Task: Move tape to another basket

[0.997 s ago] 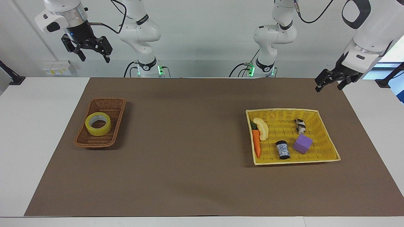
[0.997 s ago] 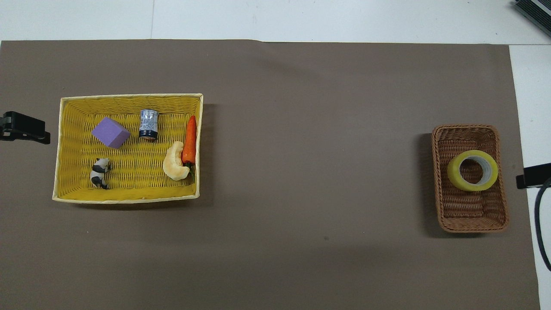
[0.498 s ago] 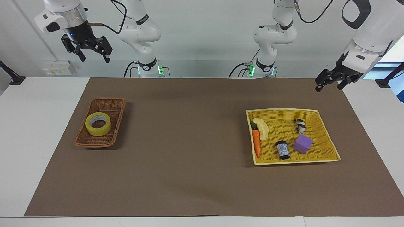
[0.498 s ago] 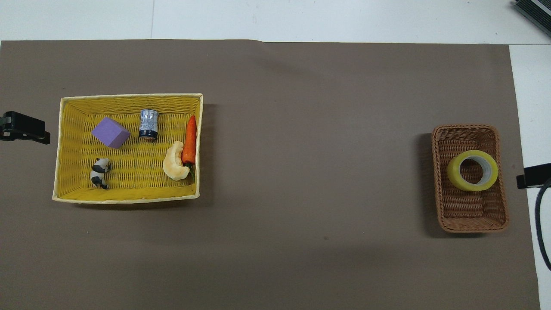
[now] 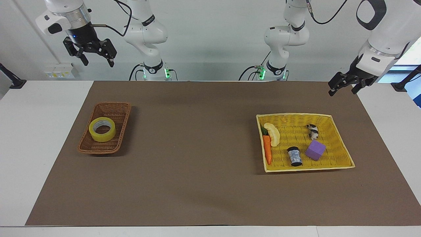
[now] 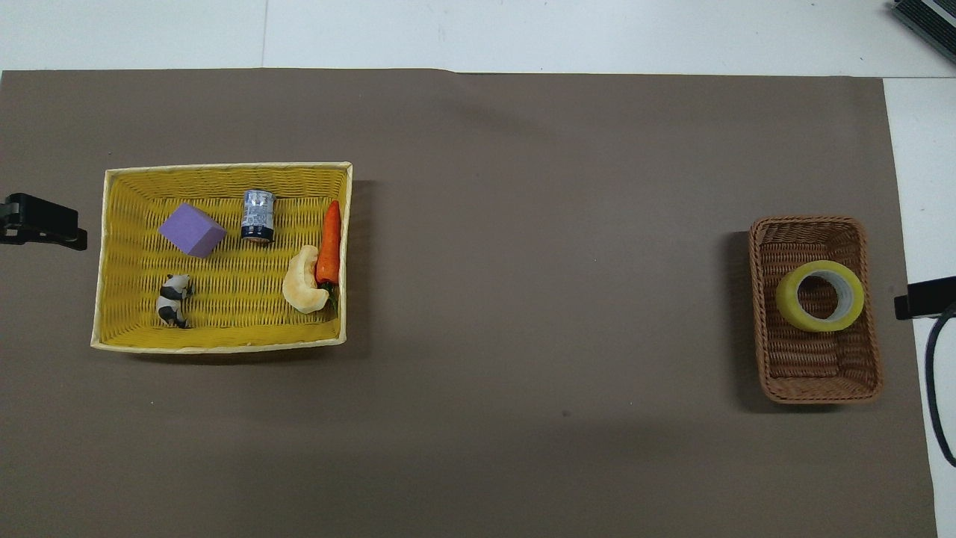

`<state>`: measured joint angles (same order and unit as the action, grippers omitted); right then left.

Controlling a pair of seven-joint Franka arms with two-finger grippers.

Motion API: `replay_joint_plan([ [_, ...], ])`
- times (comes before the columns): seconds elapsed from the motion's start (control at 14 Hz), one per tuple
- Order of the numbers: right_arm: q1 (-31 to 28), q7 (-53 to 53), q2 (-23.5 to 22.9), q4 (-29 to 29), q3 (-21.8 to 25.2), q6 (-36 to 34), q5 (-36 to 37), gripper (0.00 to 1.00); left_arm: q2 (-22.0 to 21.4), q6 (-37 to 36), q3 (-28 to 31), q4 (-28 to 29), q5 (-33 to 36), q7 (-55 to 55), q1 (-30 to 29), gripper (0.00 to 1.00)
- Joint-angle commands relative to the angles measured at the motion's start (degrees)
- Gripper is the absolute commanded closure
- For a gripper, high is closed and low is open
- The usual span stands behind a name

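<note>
Tape: flat in the brown basket, toward the right arm's end of the mat.
Yellow basket, well apart toward the left arm's end: carrot, pale slice touching it, can, purple cube, panda.
Right gripper: raised high, beside the brown basket, fingers wide, empty.
Left gripper: raised by the mat's edge, near the yellow basket, fingers spread, empty.
</note>
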<state>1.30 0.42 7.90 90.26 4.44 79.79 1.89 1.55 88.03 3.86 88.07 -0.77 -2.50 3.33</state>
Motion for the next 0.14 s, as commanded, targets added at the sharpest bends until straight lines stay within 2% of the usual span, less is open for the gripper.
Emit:
replay_joint_plan([
  [0.0,-0.3,-1.6,1.2,2.0,-0.3,1.5,-0.4,0.00,-0.9,-0.2,0.1,0.6,-0.6,0.0,-0.1,0.00],
  [0.07,-0.3,-1.6,1.2,2.0,-0.3,1.5,-0.4,0.00,-0.9,-0.2,0.1,0.6,-0.6,0.0,-0.2,0.00],
])
